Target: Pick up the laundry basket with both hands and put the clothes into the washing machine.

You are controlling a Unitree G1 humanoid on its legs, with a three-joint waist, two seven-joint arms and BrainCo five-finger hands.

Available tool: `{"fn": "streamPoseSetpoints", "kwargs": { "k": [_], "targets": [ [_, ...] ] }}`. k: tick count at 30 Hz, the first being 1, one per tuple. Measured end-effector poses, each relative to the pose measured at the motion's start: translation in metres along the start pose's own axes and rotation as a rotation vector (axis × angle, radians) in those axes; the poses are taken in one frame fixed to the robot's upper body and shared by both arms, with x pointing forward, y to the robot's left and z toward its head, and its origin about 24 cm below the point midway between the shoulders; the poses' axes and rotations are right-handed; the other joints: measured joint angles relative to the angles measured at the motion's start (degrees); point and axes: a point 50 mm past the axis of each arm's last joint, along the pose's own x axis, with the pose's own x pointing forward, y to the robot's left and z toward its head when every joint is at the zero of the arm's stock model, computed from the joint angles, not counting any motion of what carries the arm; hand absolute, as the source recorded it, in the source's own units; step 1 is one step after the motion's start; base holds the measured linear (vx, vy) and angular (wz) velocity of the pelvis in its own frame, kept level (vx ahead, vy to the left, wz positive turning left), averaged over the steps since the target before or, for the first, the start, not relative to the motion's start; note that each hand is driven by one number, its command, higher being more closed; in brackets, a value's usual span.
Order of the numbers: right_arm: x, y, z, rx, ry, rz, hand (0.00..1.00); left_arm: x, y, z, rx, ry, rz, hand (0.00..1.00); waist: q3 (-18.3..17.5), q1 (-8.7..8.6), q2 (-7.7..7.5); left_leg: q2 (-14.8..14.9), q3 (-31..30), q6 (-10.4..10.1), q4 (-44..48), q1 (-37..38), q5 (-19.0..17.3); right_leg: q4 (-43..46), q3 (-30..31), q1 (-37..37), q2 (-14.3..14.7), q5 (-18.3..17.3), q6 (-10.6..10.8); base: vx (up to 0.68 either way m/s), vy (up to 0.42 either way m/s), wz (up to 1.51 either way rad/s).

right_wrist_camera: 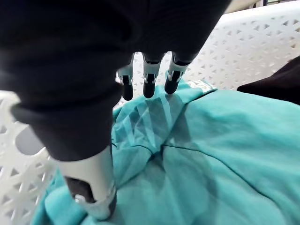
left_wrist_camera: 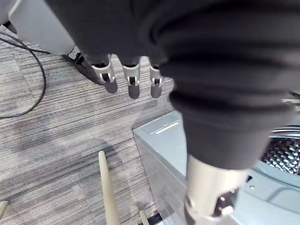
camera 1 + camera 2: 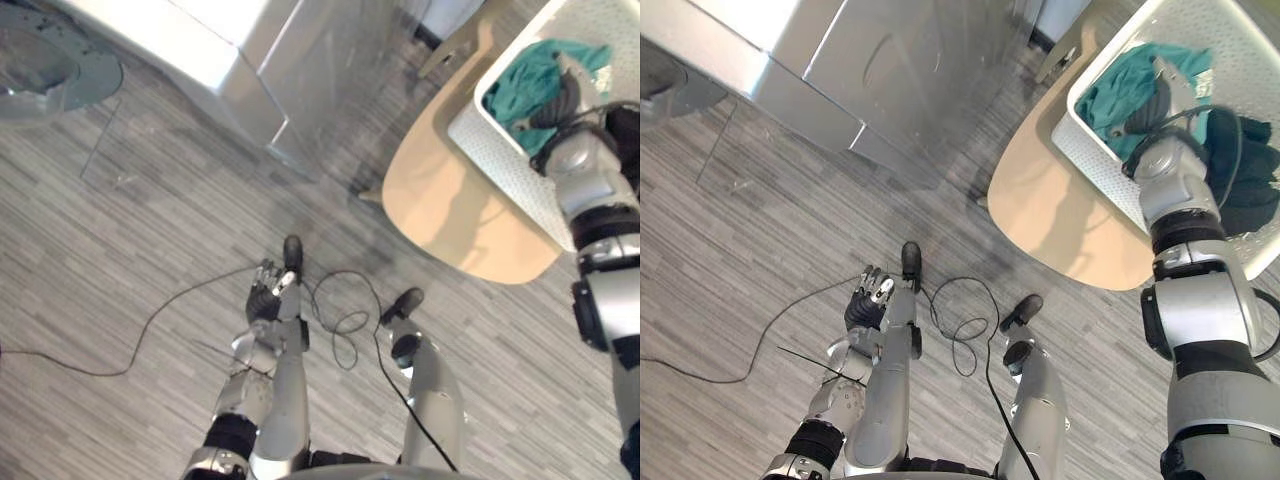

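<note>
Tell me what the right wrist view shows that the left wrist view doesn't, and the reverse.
Right wrist view: the right hand, fingers straight, over a teal garment in the white laundry basket, with a dark garment beside it. Left wrist view: the left hand, fingers straight, above the grey floor, beside the washing machine with its drum and a table's wooden legs. Shared: each hand is open and holds nothing.

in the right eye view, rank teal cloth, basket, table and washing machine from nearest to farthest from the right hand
From the right hand:
1. teal cloth, just under the hand, inside the basket
2. basket, its white wall around the cloth
3. table, beneath the basket, spreading to the hand's left
4. washing machine, far to the left across the floor
</note>
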Motion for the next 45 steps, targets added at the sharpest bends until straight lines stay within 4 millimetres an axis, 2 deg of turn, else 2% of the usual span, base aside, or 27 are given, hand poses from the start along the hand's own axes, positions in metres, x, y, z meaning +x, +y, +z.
{"fn": "streamPoseSetpoints", "kwargs": {
  "k": [1, 5, 8, 12, 17, 18, 25, 28, 29, 33, 35, 38, 39, 40, 45],
  "targets": [
    [0.002, -0.010, -0.001, 0.013, 0.004, -0.022, 0.00, 0.001, -0.005, 0.003, -0.015, -0.013, -0.016, 0.00, 0.03, -0.18, 0.05, -0.49, 0.04, -0.17, -0.01, -1.07, 0.54, 1.04, -0.04, -1.30, -0.89, -0.03, 0.03, 0.00, 0.017, 0.18],
    [0.004, -0.023, -0.005, 0.076, 0.023, -0.042, 0.00, 0.002, -0.014, 0.007, -0.042, -0.039, -0.045, 0.00, 0.12, -0.87, 0.23, -1.60, 0.64, 0.32, -0.01, -3.26, 1.15, 3.40, 0.17, -4.71, -3.07, -0.53, 0.34, 0.00, 0.014, 0.06],
    [0.004, -0.020, -0.013, 0.079, 0.046, -0.001, 0.00, 0.003, -0.016, 0.009, -0.061, -0.048, -0.050, 0.00, 0.11, -0.96, 0.24, -1.66, 0.53, -0.08, -0.01, -4.35, 1.43, 5.31, 0.15, -6.37, -3.64, -1.36, -0.20, 0.00, 0.000, 0.02],
    [0.000, -0.009, -0.024, 0.108, 0.079, 0.074, 0.00, 0.004, -0.019, 0.008, -0.085, -0.047, -0.056, 0.00, 0.09, -1.54, 0.33, -2.55, -0.71, -0.39, -0.06, -4.67, 1.61, 10.81, -0.32, -7.63, -5.81, -4.77, -0.51, 0.00, -0.016, 0.23],
    [-0.003, -0.009, -0.035, 0.099, 0.091, 0.131, 0.00, 0.004, -0.021, 0.007, -0.104, -0.036, -0.092, 0.00, 0.01, -1.58, 0.45, -2.76, -0.69, -0.74, -0.04, -4.54, 2.25, 14.00, -0.40, -8.19, -7.00, -6.38, -0.85, 0.00, -0.039, 0.13],
    [-0.003, -0.008, -0.037, 0.097, 0.095, 0.152, 1.00, 0.004, -0.021, 0.007, -0.108, -0.036, -0.093, 0.00, -0.04, -1.66, 0.46, -2.85, -0.71, -0.76, -0.04, -4.40, 2.27, 14.39, -0.35, -8.18, -7.19, -6.61, -0.91, 0.02, -0.059, 0.05],
    [-0.006, 0.000, -0.039, 0.079, 0.098, 0.271, 1.00, 0.003, -0.021, 0.004, -0.123, -0.018, -0.111, 0.00, -0.43, -1.87, 0.57, -2.62, 0.08, -0.75, 0.00, -2.43, 2.40, 15.90, 1.10, -7.98, -7.23, -7.03, -1.39, 0.00, -0.065, -0.05],
    [-0.011, 0.021, -0.039, 0.077, 0.102, 0.322, 1.00, 0.003, -0.021, -0.002, -0.131, 0.005, -0.099, 0.00, -1.72, -2.07, 0.99, -2.43, 0.81, -0.45, 0.00, -0.66, 2.65, 16.10, 1.78, -7.02, -7.11, -7.31, -1.67, 0.00, -0.086, -0.11],
    [-0.016, 0.035, -0.043, 0.057, 0.126, 0.336, 1.00, 0.002, -0.024, -0.006, -0.131, 0.018, -0.106, 0.00, -2.25, -2.17, 1.53, -2.38, 0.94, -0.46, 0.00, 0.70, 2.64, 16.14, 1.94, -5.74, -7.08, -7.58, -1.64, 0.00, -0.096, -0.05],
    [-0.020, 0.051, -0.038, 0.052, 0.139, 0.305, 1.00, 0.001, -0.027, -0.008, -0.126, 0.029, -0.113, 0.00, -2.46, -2.23, 1.85, -1.92, 1.92, -0.54, -0.03, 4.69, 2.51, 15.96, 2.89, -2.46, -6.53, -7.81, -1.54, -0.02, -0.080, -0.11],
    [-0.019, 0.049, -0.035, 0.092, 0.149, 0.251, 1.00, 0.001, -0.028, -0.008, -0.124, 0.030, -0.112, 0.00, -2.51, -2.22, 1.81, -1.47, 2.18, -0.79, -0.04, 6.70, 2.08, 15.59, 2.94, -0.53, -6.12, -7.81, -1.54, -0.03, -0.086, -0.10],
    [-0.014, 0.034, -0.029, 0.208, 0.142, 0.130, 1.00, -0.009, -0.028, -0.011, -0.095, 0.043, -0.124, 0.00, -2.68, -2.51, 1.83, -1.16, 2.85, -0.73, -0.03, 10.99, 1.31, 14.48, 2.98, 4.04, -5.57, -7.81, -1.50, -0.03, -0.075, -0.05],
    [-0.013, 0.032, -0.028, 0.228, 0.140, 0.111, 1.00, -0.011, -0.026, -0.011, -0.086, 0.043, -0.124, 0.00, -2.94, -2.53, 1.81, -1.10, 3.11, -0.66, -0.03, 11.72, 1.25, 14.24, 3.00, 4.79, -5.46, -7.80, -1.48, -0.01, -0.082, -0.04],
    [-0.015, 0.028, -0.029, 0.276, 0.129, 0.068, 1.00, -0.019, -0.025, -0.015, -0.054, 0.061, -0.134, 0.00, -4.64, -2.53, 1.63, -1.06, 3.38, -0.66, -0.03, 12.80, 0.88, 13.80, 2.99, 6.05, -5.32, -7.81, -1.28, 0.00, -0.051, -0.02],
    [-0.014, 0.009, -0.020, 0.404, 0.078, -0.043, 1.00, -0.027, -0.026, -0.012, 0.010, 0.056, -0.175, 0.00, -5.38, -2.64, 1.52, -0.69, 5.74, -0.93, -0.02, 15.97, 0.56, 13.48, 2.94, 9.34, -5.29, -8.12, -0.80, 0.02, -0.064, 0.01]
  ]
}}
